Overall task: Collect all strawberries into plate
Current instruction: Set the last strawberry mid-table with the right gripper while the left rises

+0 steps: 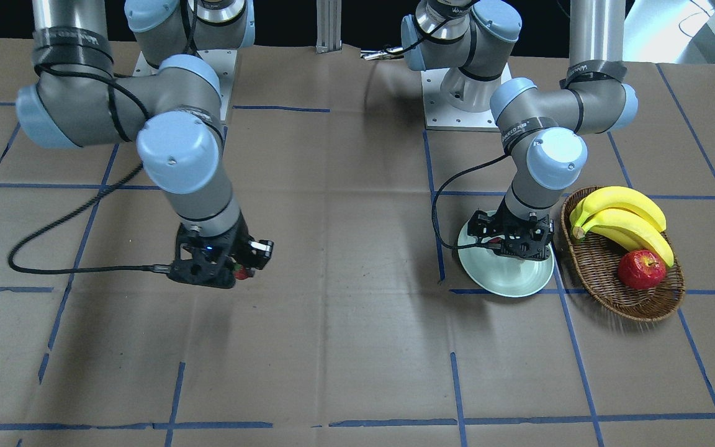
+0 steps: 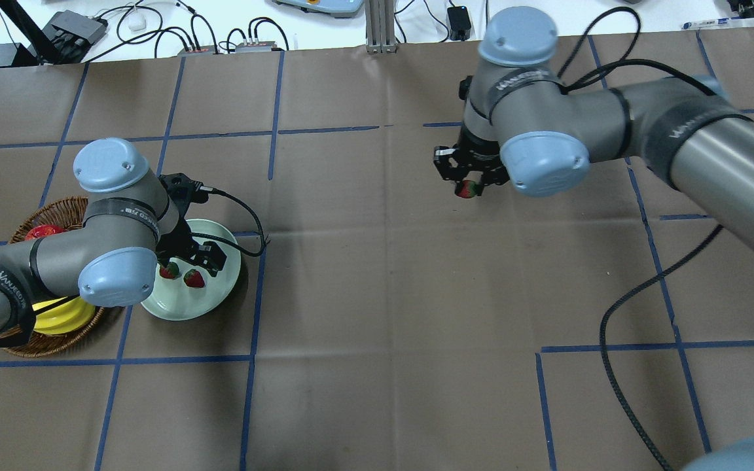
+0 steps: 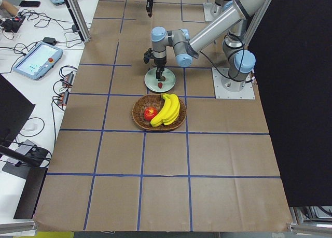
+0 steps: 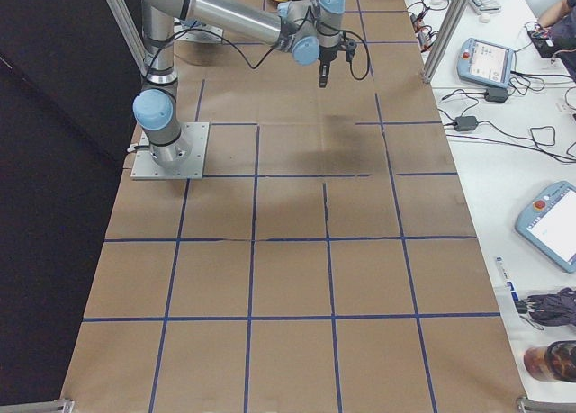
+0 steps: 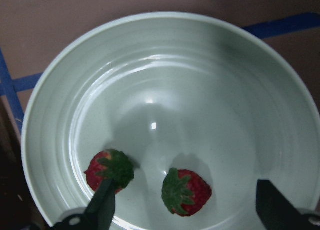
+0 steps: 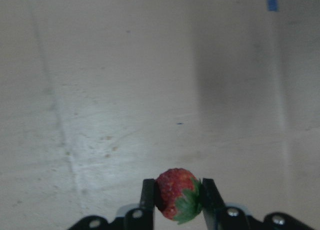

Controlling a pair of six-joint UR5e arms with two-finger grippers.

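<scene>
The mint-green plate (image 2: 213,297) (image 5: 165,54) holds two strawberries, one (image 5: 106,169) (image 2: 169,271) and the other (image 5: 186,192) (image 2: 194,279). My left gripper (image 5: 182,210) (image 2: 184,261) hangs open just above them, its fingers (image 5: 102,207) either side of the right strawberry. My right gripper (image 6: 176,196) (image 2: 467,182) is shut on a third strawberry (image 6: 177,193) (image 2: 467,190) (image 1: 242,272) and holds it above the bare table, far from the plate.
An oval wicker basket (image 1: 658,304) (image 2: 56,212) with bananas (image 1: 624,217) and a red apple (image 1: 642,269) stands right beside the plate. Brown paper with blue tape lines covers the table. Cables trail from both wrists.
</scene>
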